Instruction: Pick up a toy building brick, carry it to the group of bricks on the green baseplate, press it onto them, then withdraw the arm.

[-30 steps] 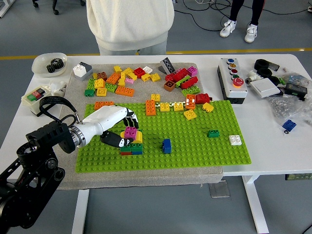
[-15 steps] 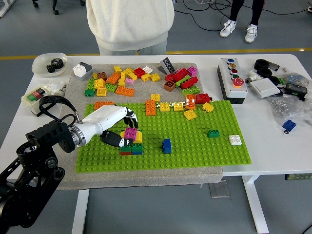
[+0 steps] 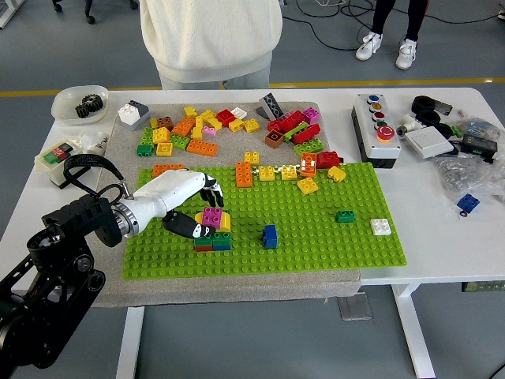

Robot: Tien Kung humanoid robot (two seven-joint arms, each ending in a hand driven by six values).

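Observation:
The green baseplate [image 3: 316, 229] lies on a grey mat. On its left part stands the group of bricks [image 3: 213, 239]: green, blue and red ones below, a yellow one above them and a magenta brick [image 3: 211, 215] seated on top. My left hand [image 3: 203, 207] hovers at this stack. Its fingers [image 3: 210, 188] arch just behind the magenta brick and its thumb [image 3: 188, 227] lies in front-left of it, loosely spread, with a small gap to the brick. My right arm is out of view.
Loose bricks [image 3: 229, 122] are piled on the mat behind the plate, and a row [image 3: 276, 171] lies along its far edge. Single blue [image 3: 270, 235], green [image 3: 345, 215] and white [image 3: 381, 227] bricks stand on the plate. A person stands at the far side. A button box [image 3: 379, 130] sits right.
My left hand has stayed in place by the magenta brick. The brick stays on the stack.

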